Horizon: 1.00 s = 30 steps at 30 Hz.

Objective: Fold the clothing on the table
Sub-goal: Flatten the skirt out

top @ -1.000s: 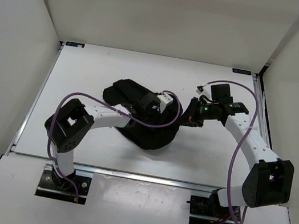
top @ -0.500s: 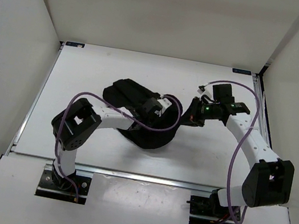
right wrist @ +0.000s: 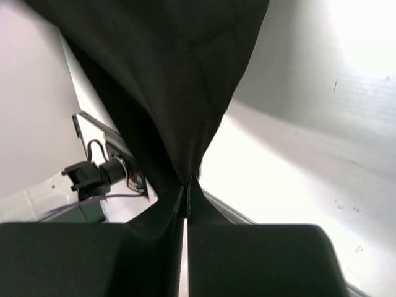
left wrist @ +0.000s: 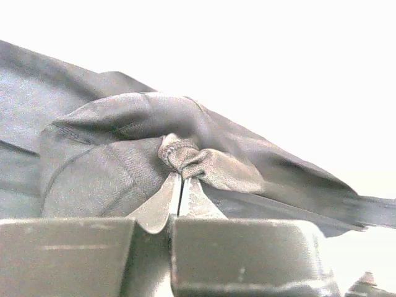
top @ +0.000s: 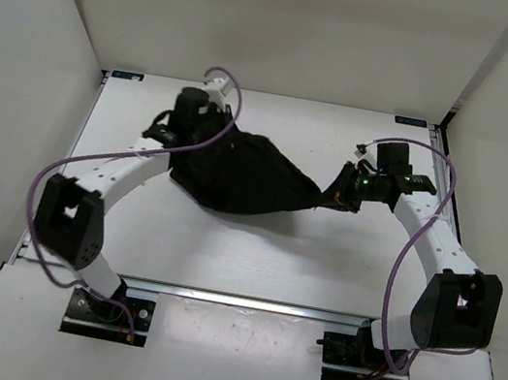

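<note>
Presently catalogued, three items.

1. Clothing: black, hung stretched over the middle of the table, its belly sagging toward 6 o'clock.
2. Left gripper: jaws were pressed together on a bunched fold at the garment's 10 o'clock corner.
3. Right gripper: jaws were likewise pinched on the tapering tip at 3 o'clock.

Step in hand, as judged: spreading the garment taut between both arms, before any fold. The next move called for lowering both ends evenly under tension, so the cloth lay flat; a slack release risked bunching.
</note>
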Each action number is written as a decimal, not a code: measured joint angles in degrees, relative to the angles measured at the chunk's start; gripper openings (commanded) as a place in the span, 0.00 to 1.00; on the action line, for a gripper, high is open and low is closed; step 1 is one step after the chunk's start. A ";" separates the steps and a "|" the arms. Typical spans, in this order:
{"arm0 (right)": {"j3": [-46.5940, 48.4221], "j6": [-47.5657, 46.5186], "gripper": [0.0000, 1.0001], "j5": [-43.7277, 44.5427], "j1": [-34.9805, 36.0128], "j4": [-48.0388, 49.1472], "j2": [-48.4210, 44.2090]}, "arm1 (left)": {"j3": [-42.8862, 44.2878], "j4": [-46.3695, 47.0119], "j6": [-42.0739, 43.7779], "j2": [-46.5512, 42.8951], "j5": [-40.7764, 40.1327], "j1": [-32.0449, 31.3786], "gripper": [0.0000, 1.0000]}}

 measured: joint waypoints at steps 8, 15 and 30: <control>4.07 0.15 0.00 3.61 1.09 -0.46 1.90 | -11.65 7.65 -12.35 -18.71 14.97 8.61 0.00; 8.02 -0.70 0.00 9.11 2.03 -6.78 3.13 | -29.16 2.25 -15.45 -27.63 10.69 7.06 0.03; 2.10 -3.34 0.00 23.54 1.57 -16.65 3.17 | -32.68 -14.38 -14.03 -39.23 -6.97 11.15 0.56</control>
